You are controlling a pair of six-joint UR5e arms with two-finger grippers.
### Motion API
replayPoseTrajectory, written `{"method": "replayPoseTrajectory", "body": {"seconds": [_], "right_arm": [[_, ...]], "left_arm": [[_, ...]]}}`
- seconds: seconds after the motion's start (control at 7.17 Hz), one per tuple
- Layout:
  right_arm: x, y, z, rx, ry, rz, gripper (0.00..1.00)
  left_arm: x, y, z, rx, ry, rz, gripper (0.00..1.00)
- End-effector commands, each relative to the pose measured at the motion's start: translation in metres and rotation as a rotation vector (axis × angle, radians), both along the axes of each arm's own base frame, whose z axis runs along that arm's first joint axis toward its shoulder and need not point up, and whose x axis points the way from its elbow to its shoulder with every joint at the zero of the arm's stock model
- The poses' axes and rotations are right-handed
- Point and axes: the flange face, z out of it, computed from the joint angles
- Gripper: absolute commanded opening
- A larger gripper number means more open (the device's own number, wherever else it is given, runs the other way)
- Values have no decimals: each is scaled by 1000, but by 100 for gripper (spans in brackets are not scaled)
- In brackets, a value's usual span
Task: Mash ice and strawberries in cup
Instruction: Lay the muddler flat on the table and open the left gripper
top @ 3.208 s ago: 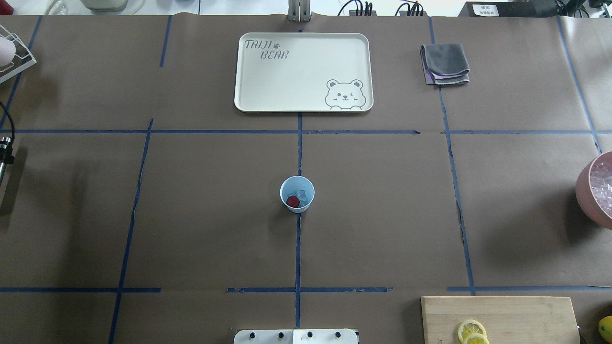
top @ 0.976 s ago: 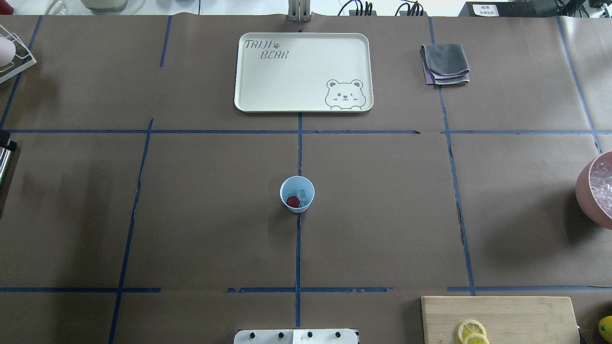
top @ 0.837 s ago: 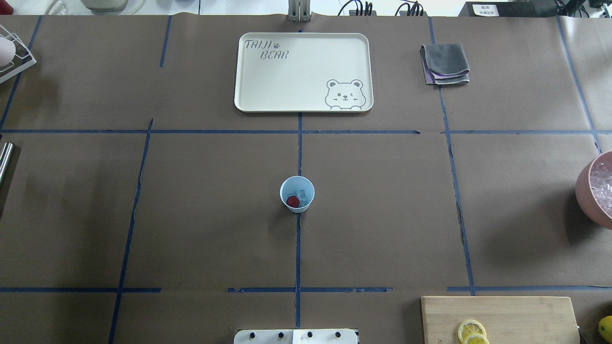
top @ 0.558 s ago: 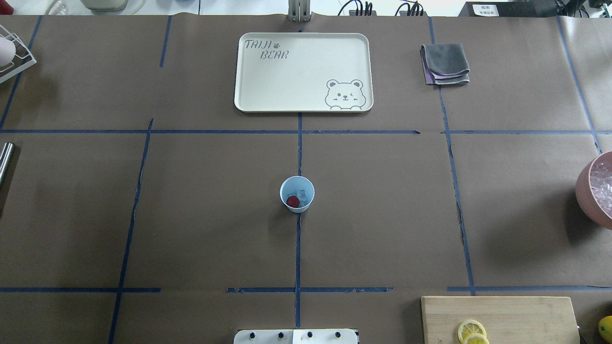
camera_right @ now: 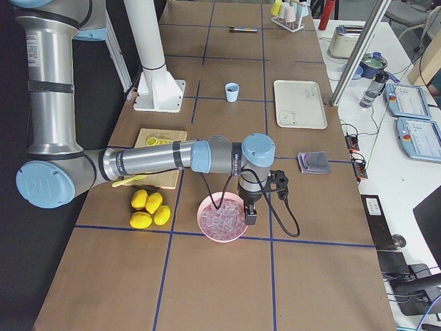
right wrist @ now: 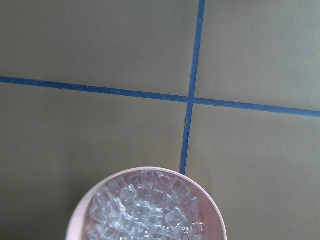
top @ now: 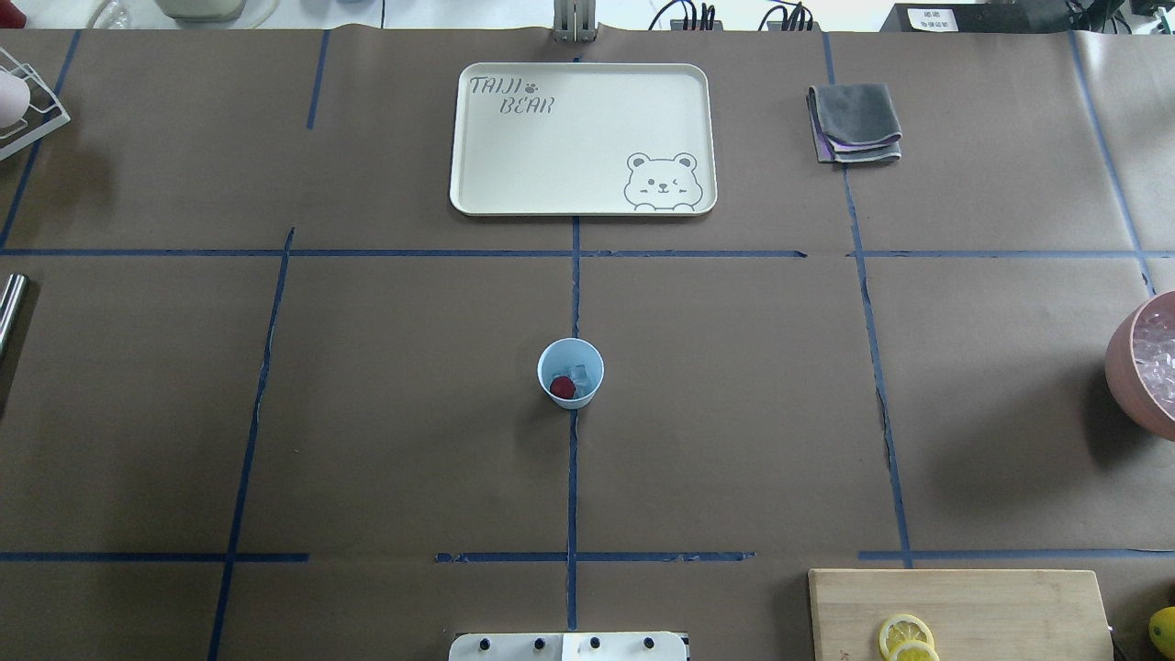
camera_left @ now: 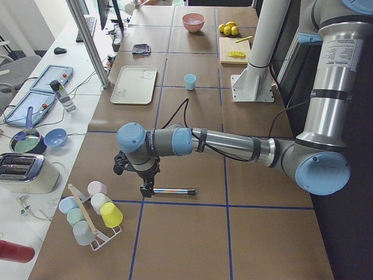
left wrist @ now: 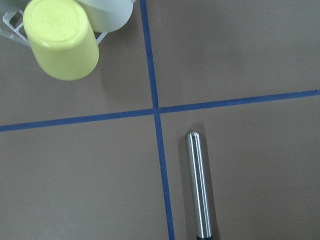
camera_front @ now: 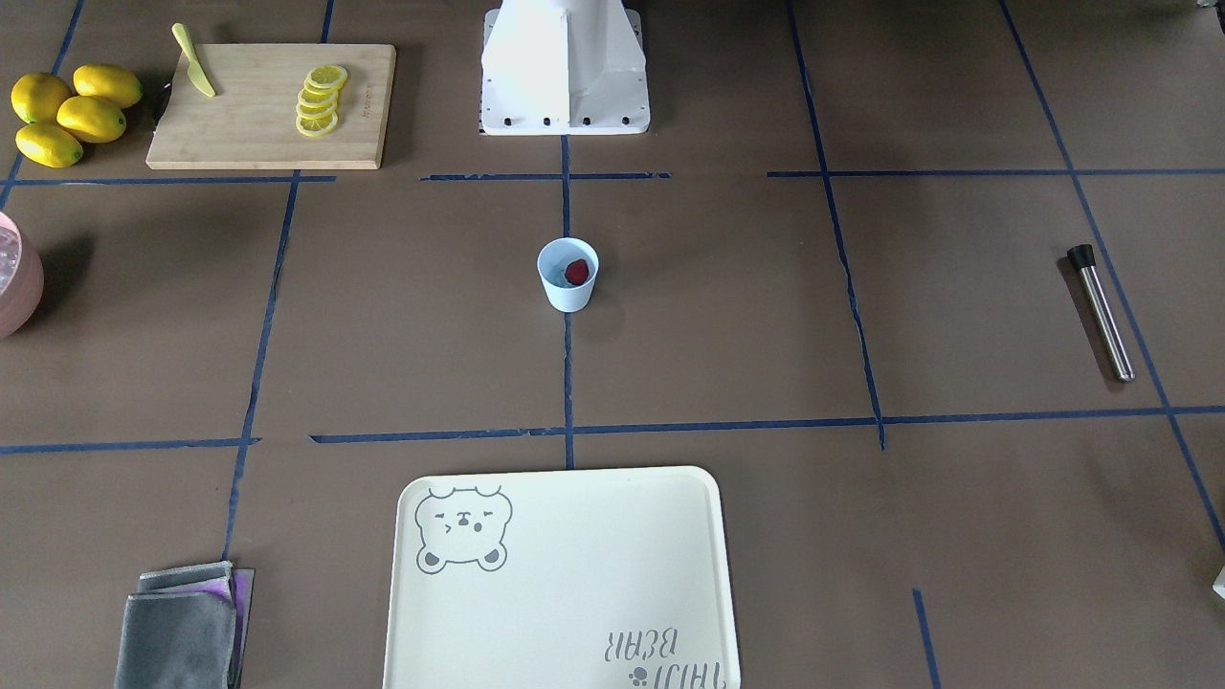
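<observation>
One strawberry (top: 563, 387), roughly two ice chunks (top: 580, 374) in one cup (camera_front: 567, 297) (left gripper (camera_left: 145, 189), right gripper (camera_right: 249, 218): jaw state unclear)

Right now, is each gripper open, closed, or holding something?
Left gripper: cannot tell, near the silver metal rod.
Right gripper: cannot tell, by the round pink bowl.
</observation>
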Motion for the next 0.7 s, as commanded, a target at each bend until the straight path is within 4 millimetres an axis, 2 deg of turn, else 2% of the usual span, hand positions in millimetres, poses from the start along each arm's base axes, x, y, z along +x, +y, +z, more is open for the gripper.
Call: {"method": "replayPoseTrajectory", "body": {"seconds": [0.0,0.14,0.28,0.42,0.56], "right_arm": [[12,10,10,-14,-16,19,99],[18,21,19,11,-15,-14,99],[20,30,29,9,2,-30,99],[20,39,42,-8,21,-36,99],[20,44,49,-25,17,-35,99]], "left_arm": [[-2,40,-11,-62,4,0,100],[-4,56,-2,-82,7,0,100],[-4,59,3,-81,7,0,100],[-4,62,-1,-72,5,-2,100],[-3,78,-1,-76,7,-1,100]]}}
